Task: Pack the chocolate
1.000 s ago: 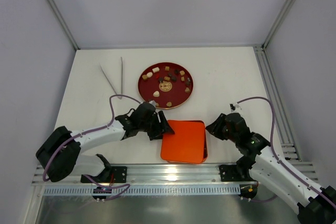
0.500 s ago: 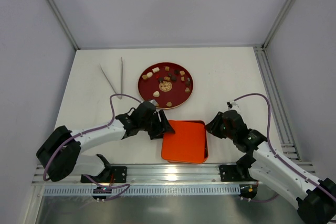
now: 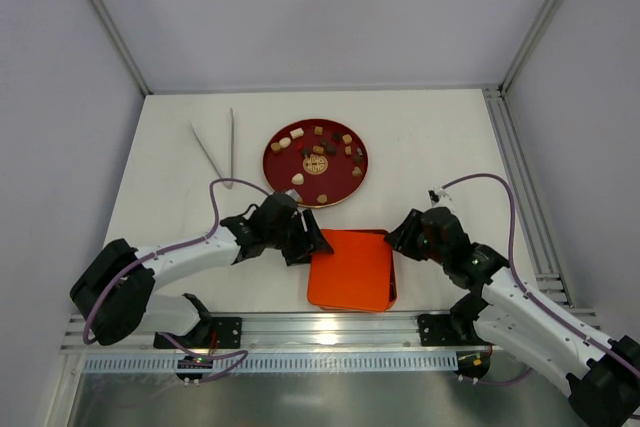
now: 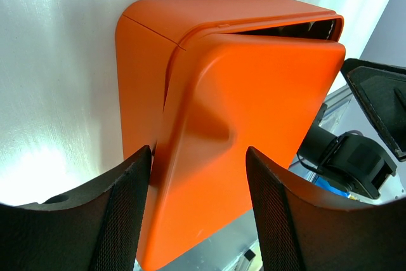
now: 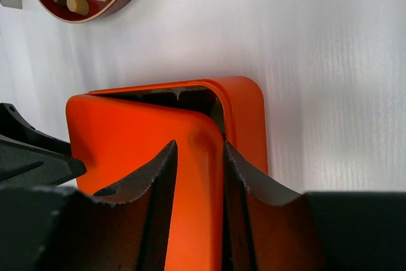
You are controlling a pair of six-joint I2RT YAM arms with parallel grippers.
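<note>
Enclosure: pale walls and aluminium posts close in a white worktop [image 3: 430, 137].
Landmark: an orange-red square tray [image 4: 136, 93] sits at the near edge of the worktop, between the two arms.
Lid: a flat orange-red lid [image 3: 350, 267] lies askew over the tray. It is tilted, so a dark gap shows along the tray's far side.
Chocolate: the chocolate [image 3: 297, 133] is a scatter of cream, caramel and dark pieces on a round dark-red plate [image 3: 268, 169]. The plate lies beyond the tray and a little to its left, apart from it. No piece can be seen in the tray, though the lid hides most of it.
Tongs: metal tongs [image 3: 231, 142] lie farther left of the tray than the plate does, beyond it and untouched.
Left jaws: they are at the tray's left side, set wide, with the lid's left edge between them. I cannot tell whether they press on it.
Right jaws: they are at the tray's far right corner, narrow, part open at the lid's rim and not pinching it.
Stage, as I judge it: the lid is being handled and no packing has begun.
Risk of slip: a right pinch would hold only a thin rim, so the lid may slide out and drop.
Risk of twist: if the two arms lift unevenly, the lid could jam on the tray wall.
Risk of drag: nothing pins the tray, so it may ride along with the lid.
Risk of scatter: a lid swung beyond the tray could sweep the plate.
</note>
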